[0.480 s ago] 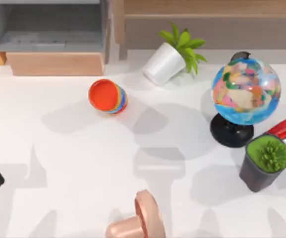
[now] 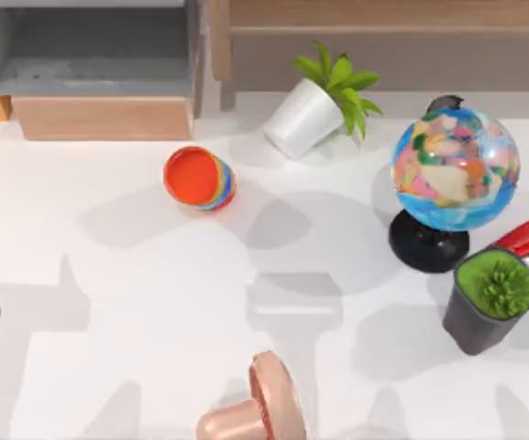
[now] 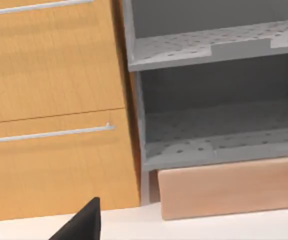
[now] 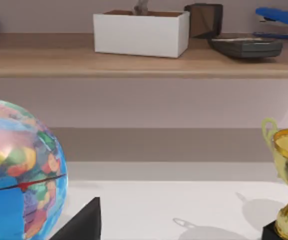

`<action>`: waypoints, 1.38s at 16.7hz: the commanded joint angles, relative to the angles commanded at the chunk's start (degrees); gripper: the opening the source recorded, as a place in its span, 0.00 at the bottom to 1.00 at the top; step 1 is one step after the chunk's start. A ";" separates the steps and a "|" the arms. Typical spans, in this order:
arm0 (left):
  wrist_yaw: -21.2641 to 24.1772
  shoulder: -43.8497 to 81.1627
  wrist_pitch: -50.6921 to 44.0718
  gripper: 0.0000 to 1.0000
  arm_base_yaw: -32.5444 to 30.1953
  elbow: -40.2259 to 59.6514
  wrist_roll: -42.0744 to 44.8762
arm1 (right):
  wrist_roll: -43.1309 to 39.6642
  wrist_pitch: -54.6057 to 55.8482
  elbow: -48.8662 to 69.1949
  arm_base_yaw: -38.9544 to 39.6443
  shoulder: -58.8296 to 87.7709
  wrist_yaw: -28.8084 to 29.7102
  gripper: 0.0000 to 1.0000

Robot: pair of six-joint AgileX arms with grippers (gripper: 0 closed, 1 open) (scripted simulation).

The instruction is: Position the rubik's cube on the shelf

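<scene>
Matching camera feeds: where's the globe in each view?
Top view: globe at the table's right, in front of the shelf.
Left wrist view: faces the grey cubby instead.
Right wrist view: globe close up, shelf behind it.
Shared landmark: the shelf.

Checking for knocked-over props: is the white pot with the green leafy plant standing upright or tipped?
Tipped. In the top view the white pot with the green leafy plant lies on its side, its leaves pointing toward the multicoloured globe.
</scene>
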 joint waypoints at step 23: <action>23.48 114.46 56.63 1.00 21.08 53.11 78.74 | 0.00 0.00 0.00 0.00 0.00 0.00 1.00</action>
